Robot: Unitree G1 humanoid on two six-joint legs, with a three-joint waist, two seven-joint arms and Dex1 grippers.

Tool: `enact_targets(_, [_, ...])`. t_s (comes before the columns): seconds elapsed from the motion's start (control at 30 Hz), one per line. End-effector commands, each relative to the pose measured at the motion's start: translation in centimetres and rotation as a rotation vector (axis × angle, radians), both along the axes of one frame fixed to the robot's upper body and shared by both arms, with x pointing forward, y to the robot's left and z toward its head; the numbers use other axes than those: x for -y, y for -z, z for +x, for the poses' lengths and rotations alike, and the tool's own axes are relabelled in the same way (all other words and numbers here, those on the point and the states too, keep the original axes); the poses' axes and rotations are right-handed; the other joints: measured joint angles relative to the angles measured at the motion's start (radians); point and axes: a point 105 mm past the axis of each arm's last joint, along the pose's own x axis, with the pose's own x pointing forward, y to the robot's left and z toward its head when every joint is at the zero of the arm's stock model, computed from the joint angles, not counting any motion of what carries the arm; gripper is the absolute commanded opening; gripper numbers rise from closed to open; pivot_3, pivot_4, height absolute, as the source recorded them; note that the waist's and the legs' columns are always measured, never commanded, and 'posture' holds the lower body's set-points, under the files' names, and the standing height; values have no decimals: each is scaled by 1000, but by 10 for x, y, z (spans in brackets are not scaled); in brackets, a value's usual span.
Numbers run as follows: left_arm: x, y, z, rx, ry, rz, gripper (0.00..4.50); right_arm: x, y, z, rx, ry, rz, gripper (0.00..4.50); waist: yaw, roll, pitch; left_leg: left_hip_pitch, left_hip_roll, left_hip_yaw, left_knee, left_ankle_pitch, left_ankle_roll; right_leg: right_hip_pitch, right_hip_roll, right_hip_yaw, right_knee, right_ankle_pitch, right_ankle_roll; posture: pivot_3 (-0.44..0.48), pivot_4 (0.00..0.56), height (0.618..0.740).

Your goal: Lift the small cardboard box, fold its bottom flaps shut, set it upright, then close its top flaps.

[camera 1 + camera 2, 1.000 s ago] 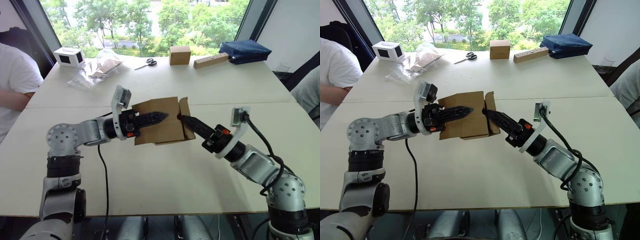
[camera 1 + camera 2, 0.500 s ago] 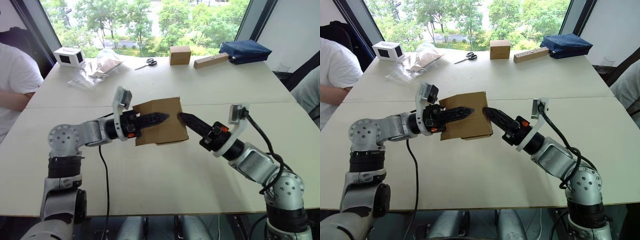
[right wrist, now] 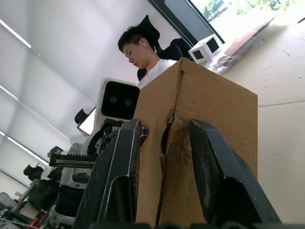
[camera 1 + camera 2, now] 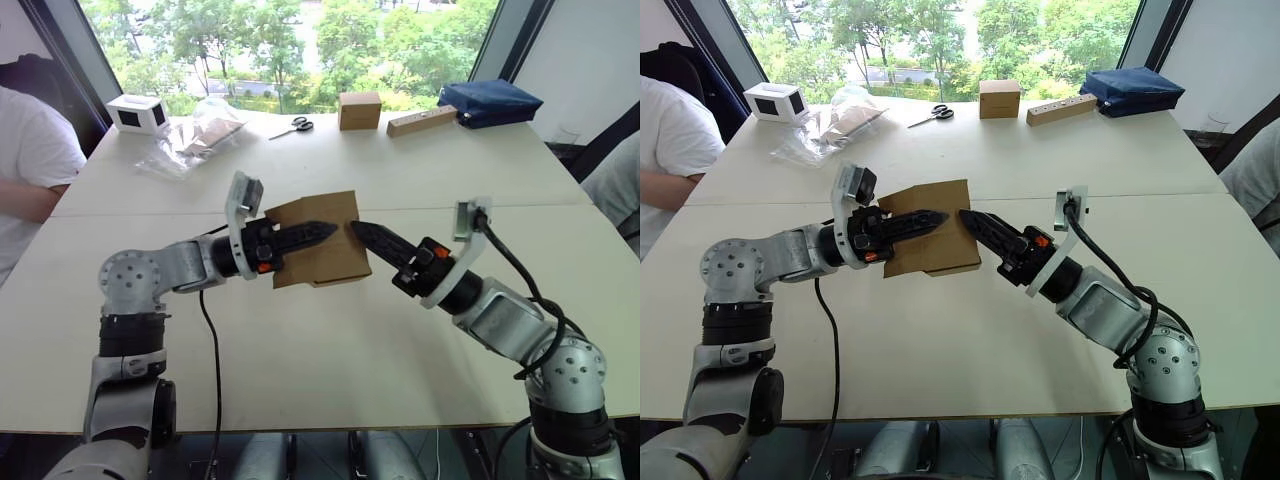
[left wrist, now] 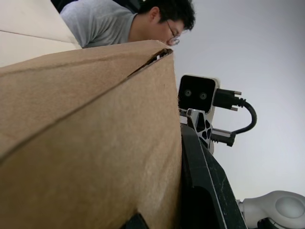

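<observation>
Small cardboard box held aloft by left pincer — right pincer spread, pressing flaps; light, crushable — grip panel edges.

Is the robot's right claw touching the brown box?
Touching. In the right wrist view, the right gripper has its jaws spread open against the flap end of the small cardboard box, with no gap showing.

A pale table fills most of the frame, a seam running across its middle. Behind it, along the top, a wide window with dark frames shows green trees in daylight. A white wall stands at the upper right.
</observation>
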Motion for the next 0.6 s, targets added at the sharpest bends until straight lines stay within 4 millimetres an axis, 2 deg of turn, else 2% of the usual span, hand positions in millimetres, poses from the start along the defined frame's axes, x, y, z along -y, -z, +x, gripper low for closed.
enact_targets(0.03, [3,-6,-9,37,33,-10,0,3,-12,-7,55,-44,12,1573,0,0,0,0,0,0,0,0,0,0,0,0,0,0,0,0,150,740])
enact_targets(0.27, [0,-6,-9,39,28,3,0,32,-20,-1,60,29,45,1573,0,0,0,0,0,0,0,0,0,0,0,0,0,0,0,0,150,740])
enact_targets(0.4, [-1,-7,-4,71,5,73,0,40,-20,-3,87,52,-25,1573,0,0,0,0,0,0,0,0,0,0,0,0,0,0,0,0,150,740])
enact_targets(0.5, [1,-8,5,149,-56,215,0,48,-16,-3,112,70,-142,1573,2,0,0,0,0,0,0,0,0,0,0,0,0,0,0,0,150,740])
enact_targets(0.6, [7,-12,21,302,-97,503,0,55,-12,-5,158,54,-296,1573,4,-1,1,-1,0,0,0,0,0,0,1,0,-2,0,0,0,150,740])
